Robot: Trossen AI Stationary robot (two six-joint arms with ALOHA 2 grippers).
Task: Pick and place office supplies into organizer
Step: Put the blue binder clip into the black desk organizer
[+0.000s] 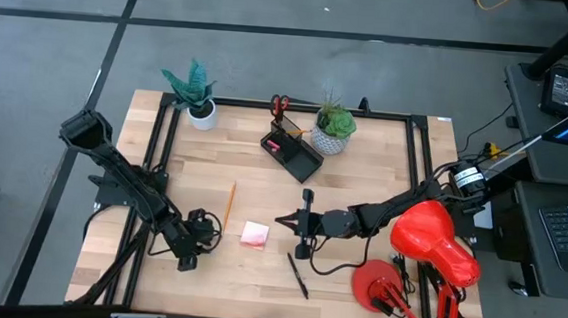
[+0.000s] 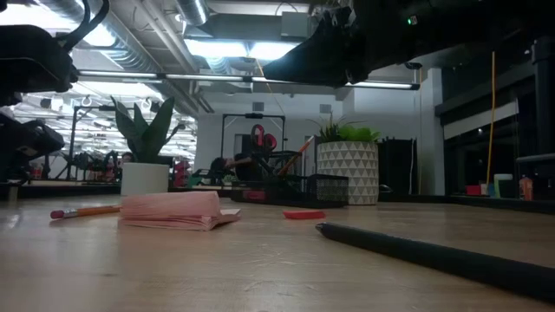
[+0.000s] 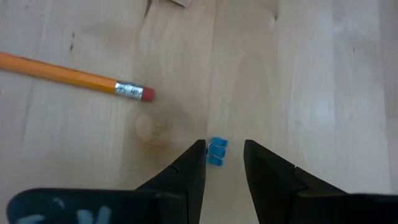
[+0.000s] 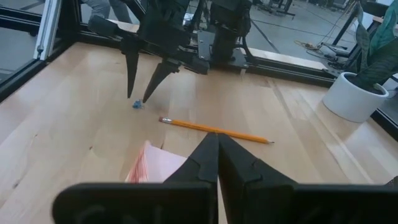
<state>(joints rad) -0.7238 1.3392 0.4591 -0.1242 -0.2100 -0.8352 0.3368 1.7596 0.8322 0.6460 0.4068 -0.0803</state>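
Observation:
My left gripper (image 3: 224, 147) is open and points down at the table's near left, its fingertips on either side of a small blue piece (image 3: 216, 152) that lies on the wood; in the right wrist view that blue piece (image 4: 137, 104) sits just under the tips. An orange-yellow pencil (image 3: 74, 78) lies close by, and a pink sticky-note pad (image 1: 255, 234) rests flat beside it. My right gripper (image 4: 217, 138) is shut with nothing in it, above the table just right of the pad. A black pen (image 1: 298, 275) lies near the front edge. The black organizer (image 1: 293, 150) stands at the far middle.
Two potted plants (image 1: 201, 98) (image 1: 333, 127) stand at the far edge, with red-handled scissors (image 1: 280, 105) between them. A small red eraser (image 2: 303, 214) lies on the wood. A red lamp-like object (image 1: 429, 239) and cables sit at the right edge. A black frame borders the table.

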